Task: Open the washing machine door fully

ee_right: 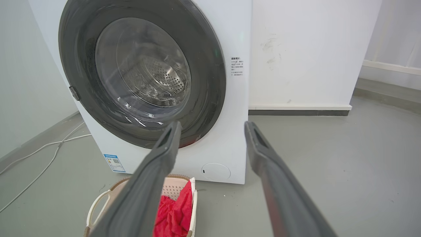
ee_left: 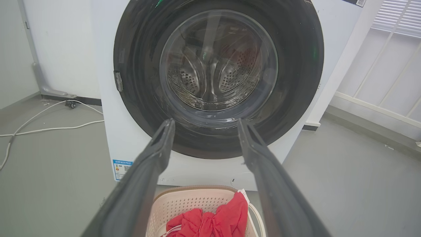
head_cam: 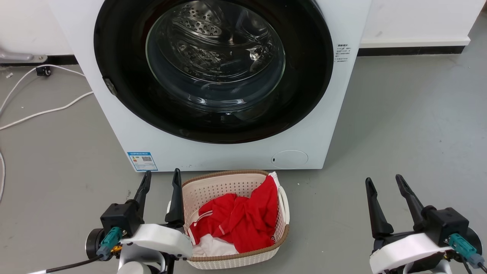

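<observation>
I hold my left claw (head_cam: 162, 174) low at the left, its two dark fingers spread apart and gripping nothing; in the left wrist view that same claw (ee_left: 205, 121) points straight at the lower rim of the washing machine door (ee_left: 218, 75), clear of it. My right claw (head_cam: 383, 179) sits low at the right, fingers likewise spread and empty, over bare grey floor (head_cam: 411, 133); in the right wrist view it (ee_right: 213, 124) aims at the washer's lower right corner, one finger lined up with the door's lower edge, the other with the floor beyond.

The washing machine door (head_cam: 214, 66) lies closed, flush against the front of the white washer (head_cam: 228, 156), directly ahead of me and between my two claws; its glossy black ring takes up nearly the full width of the cabinet, and through the clear glass centre I see the perforated steel drum (ee_right: 158, 79). A small grey catch (head_cam: 110, 86) sits on the door's left edge; below the door, a round white service flap (head_cam: 289, 159) is at the right and a blue label (head_cam: 142, 161) at the left.

A cream basket (head_cam: 236, 262) stands on the floor just in front of the washer, just beside my left claw's inner finger; red clothing (head_cam: 243, 217) is heaped in it over something white. White cables (head_cam: 45, 112) trail across the floor to the left of the washer.
</observation>
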